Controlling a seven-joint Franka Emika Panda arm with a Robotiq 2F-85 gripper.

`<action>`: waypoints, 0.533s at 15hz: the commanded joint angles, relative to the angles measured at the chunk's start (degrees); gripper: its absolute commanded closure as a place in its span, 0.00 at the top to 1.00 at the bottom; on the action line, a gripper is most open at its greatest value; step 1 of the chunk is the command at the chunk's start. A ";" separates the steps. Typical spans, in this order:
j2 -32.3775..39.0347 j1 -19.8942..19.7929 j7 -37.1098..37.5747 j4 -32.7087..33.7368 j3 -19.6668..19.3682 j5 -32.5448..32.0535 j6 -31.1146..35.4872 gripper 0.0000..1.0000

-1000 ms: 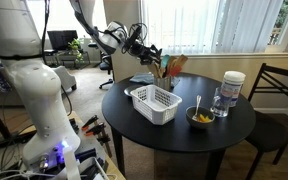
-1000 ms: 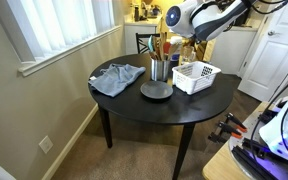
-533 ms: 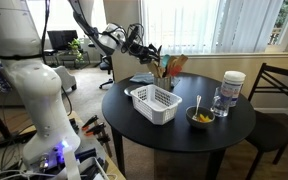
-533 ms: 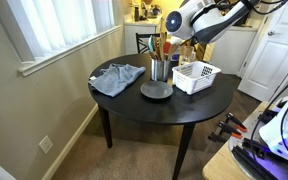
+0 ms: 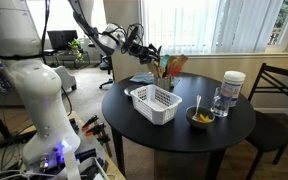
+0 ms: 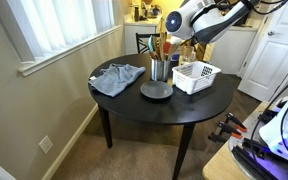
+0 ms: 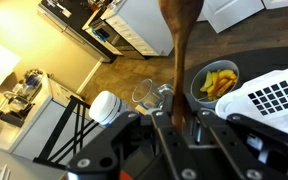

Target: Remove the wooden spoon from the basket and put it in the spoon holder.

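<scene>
Change: almost none since a second ago; in both exterior views the arm and gripper [image 5: 147, 50] sit close to where they were, with only a slight shift.
Gripper: clamped narrow on the wooden spoon [image 7: 181, 60]; in the wrist view the thin handle runs between the fingers [image 7: 165, 127] and the spoon's bowl points to the top of the picture.
Gripper position: in the air above the far edge of the bench [image 5: 199, 140], just beside the utensils fanning out of the spoon holder [image 5: 167, 80].
Wooden spoon: out of the basket [image 5: 162, 114], lifted clear of the bench; too small to pick out in the exterior views.
Basket: white mesh, resting on the bench near the spoon holder.
Spoon holder: upright on a dark round base [image 6: 156, 91], with brown utensils in it.
Other things on the bench: a grey bowl of yellow pieces [image 5: 200, 118], a clear glass [image 5: 219, 103] and a white-lidded jar [image 5: 232, 87] grouped together; a grey-blue cloth [image 6: 117, 77] lies well apart from the basket.
</scene>
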 commanded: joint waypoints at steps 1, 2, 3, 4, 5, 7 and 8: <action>0.04 -0.03 -0.03 0.07 0.09 0.06 -0.08 0.15; 0.04 -0.03 -0.03 0.07 0.09 0.06 -0.08 0.15; 0.04 -0.03 -0.03 0.07 0.09 0.06 -0.08 0.15; 0.04 -0.03 -0.02 0.07 0.09 0.06 -0.08 0.15; 0.04 -0.03 -0.02 0.07 0.09 0.06 -0.08 0.15; -0.02 -0.10 0.06 0.20 0.00 -0.28 -0.45 0.06; 0.07 -0.18 -0.09 0.87 -0.10 -0.99 -0.96 0.06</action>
